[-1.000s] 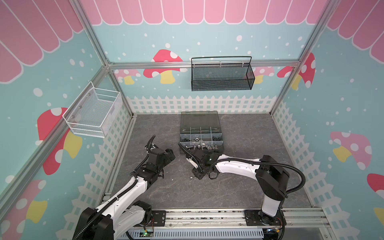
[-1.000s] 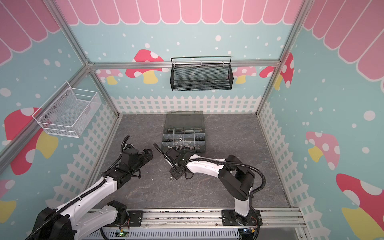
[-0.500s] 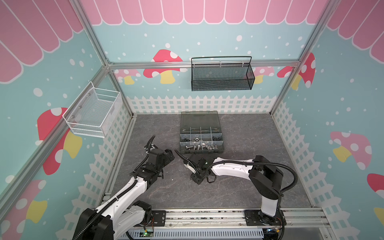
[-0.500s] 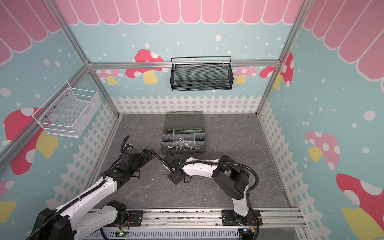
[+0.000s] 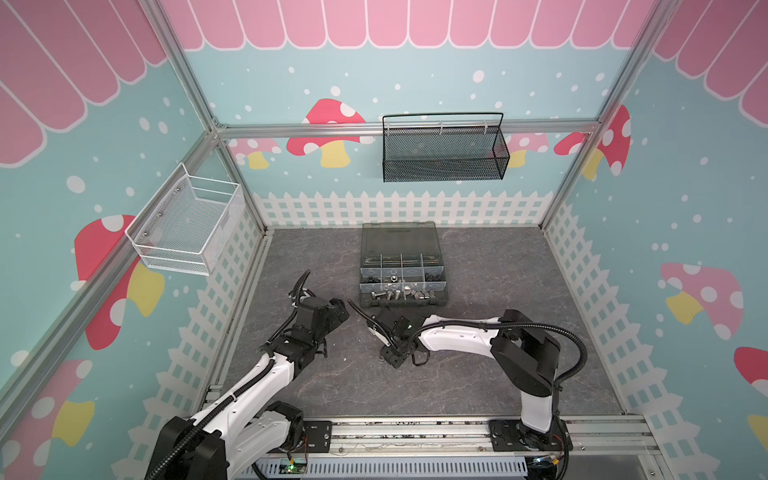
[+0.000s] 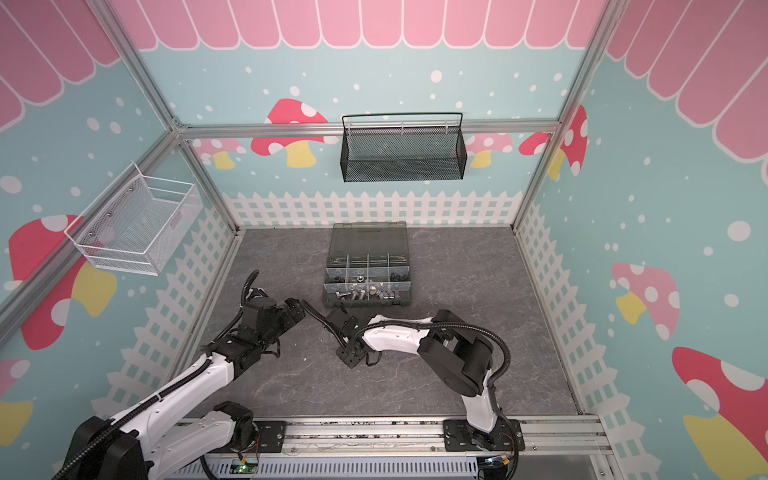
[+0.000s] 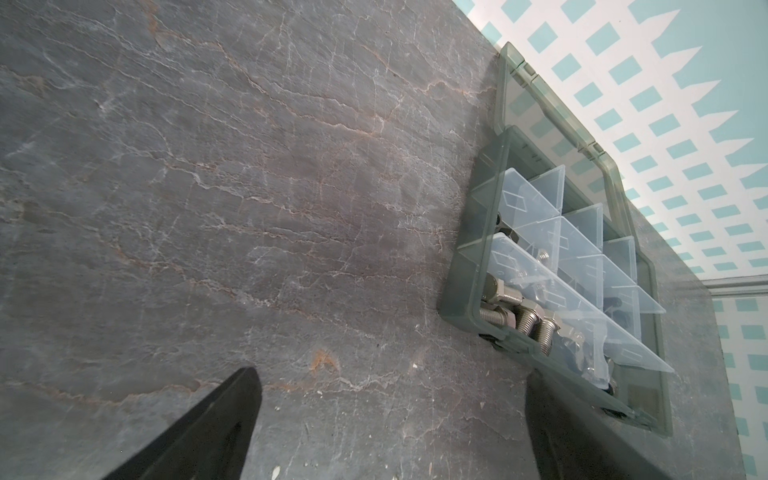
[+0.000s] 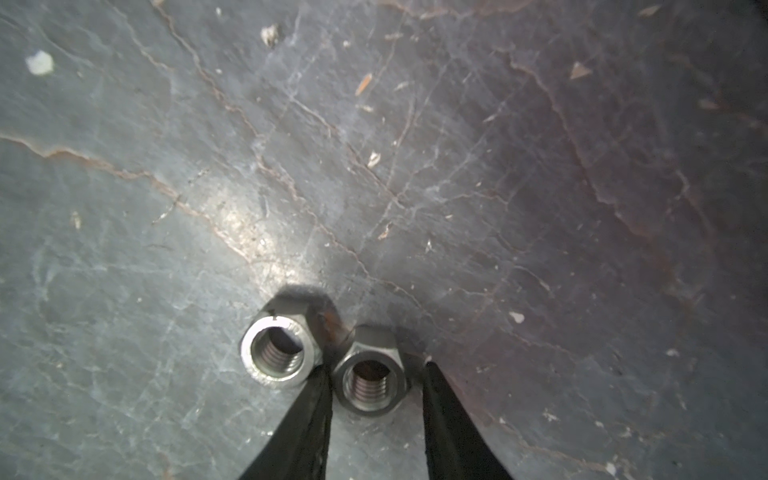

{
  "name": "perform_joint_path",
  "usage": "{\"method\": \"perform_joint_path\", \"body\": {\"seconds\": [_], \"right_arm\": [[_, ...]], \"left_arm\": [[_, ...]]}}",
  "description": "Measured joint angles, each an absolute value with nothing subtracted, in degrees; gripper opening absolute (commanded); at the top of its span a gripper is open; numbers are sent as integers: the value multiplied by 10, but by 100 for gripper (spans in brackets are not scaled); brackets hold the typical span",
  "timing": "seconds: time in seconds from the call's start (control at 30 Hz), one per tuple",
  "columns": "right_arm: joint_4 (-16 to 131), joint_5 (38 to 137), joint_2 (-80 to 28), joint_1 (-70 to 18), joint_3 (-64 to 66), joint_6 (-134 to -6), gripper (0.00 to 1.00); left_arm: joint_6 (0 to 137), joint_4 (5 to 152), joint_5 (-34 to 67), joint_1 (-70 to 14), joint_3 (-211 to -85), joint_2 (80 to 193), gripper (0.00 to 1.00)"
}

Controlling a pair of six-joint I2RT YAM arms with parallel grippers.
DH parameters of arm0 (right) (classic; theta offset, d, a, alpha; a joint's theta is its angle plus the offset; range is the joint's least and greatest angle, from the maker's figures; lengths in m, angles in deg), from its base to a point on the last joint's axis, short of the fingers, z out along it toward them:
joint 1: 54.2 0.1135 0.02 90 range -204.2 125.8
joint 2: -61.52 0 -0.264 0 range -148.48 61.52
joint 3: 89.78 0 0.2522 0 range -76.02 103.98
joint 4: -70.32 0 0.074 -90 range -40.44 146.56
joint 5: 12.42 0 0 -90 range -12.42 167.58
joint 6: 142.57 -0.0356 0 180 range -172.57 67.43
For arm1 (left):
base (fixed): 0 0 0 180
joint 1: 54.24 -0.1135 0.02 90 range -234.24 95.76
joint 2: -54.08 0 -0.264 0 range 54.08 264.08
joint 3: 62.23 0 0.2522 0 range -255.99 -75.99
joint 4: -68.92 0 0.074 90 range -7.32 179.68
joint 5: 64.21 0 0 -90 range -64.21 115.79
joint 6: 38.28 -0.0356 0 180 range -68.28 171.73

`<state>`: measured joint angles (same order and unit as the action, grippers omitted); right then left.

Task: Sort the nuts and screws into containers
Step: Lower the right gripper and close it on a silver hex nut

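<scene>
While the slate tabletop (image 5: pixel 332 395) is carrying little beyond specks of debris, the organiser case (image 5: pixel 403 266) is sitting mid-table toward the back, its lid (image 5: pixel 399 239) swung open toward the rear wall so the compartments (image 7: pixel 582 232) are taking drops straight from above. Left gripper (image 7: pixel 390 378) is hovering near the case's front corner, jaws spread wide apart and holding nothing. It's looking parked, I'd say, keeping clear of the other arm. Right gripper (image 8: pixel 376 370) is working low on the table in front of the case, pointing down at two loose silver nuts lying flat side by side. Its jaws are standing partly apart, straddling the darker nut (image 8: pixel 370 384). One finger (image 8: pixel 307 415) is wedging in between it and the brighter nut (image 8: pixel 278 353), the other is showing a sliver of gap, so it's not clamping yet. Silver screws (image 7: pixel 523 320) are already piling up in the case's front-row end compartment. Risk as I'm reading it: closing may be shoving the neighbour nut aside — or dragging both
</scene>
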<state>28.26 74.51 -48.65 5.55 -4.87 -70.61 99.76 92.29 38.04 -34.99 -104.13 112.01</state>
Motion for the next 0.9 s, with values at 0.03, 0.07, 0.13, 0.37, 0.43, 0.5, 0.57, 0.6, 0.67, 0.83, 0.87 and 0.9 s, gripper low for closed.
{"method": "perform_joint_path", "body": {"seconds": [0.03, 0.07, 0.13, 0.37, 0.43, 0.5, 0.57, 0.6, 0.67, 0.83, 0.87, 0.9], "right_arm": [[283, 744, -488, 55, -46, -706, 38], [283, 742, -489, 55, -45, -706, 38], [283, 740, -491, 55, -42, -706, 38], [283, 739, -494, 55, -38, -706, 32], [283, 740, -494, 56, -38, -705, 23], [283, 740, -494, 57, -38, -705, 18], [283, 740, -494, 57, -38, -706, 13], [283, 740, -494, 58, -38, -706, 13], [283, 740, -494, 58, -38, -706, 13], [283, 740, -492, 57, -38, -707, 12], [283, 740, -492, 56, -38, -707, 13], [281, 740, -490, 55, -38, -707, 13]], "left_arm": [[998, 923, 380, -350, -1041, 1120, 100], [998, 923, 380, -350, -1041, 1120, 100], [998, 923, 380, -350, -1041, 1120, 100], [998, 923, 380, -350, -1041, 1120, 100], [998, 923, 380, -350, -1041, 1120, 100], [998, 922, 380, -350, -1041, 1120, 100], [998, 922, 380, -350, -1041, 1121, 100], [998, 922, 380, -350, -1041, 1121, 100], [998, 922, 380, -350, -1041, 1123, 100], [998, 922, 380, -350, -1041, 1124, 100], [998, 922, 380, -350, -1041, 1124, 100], [997, 922, 380, -350, -1041, 1124, 100]]}}
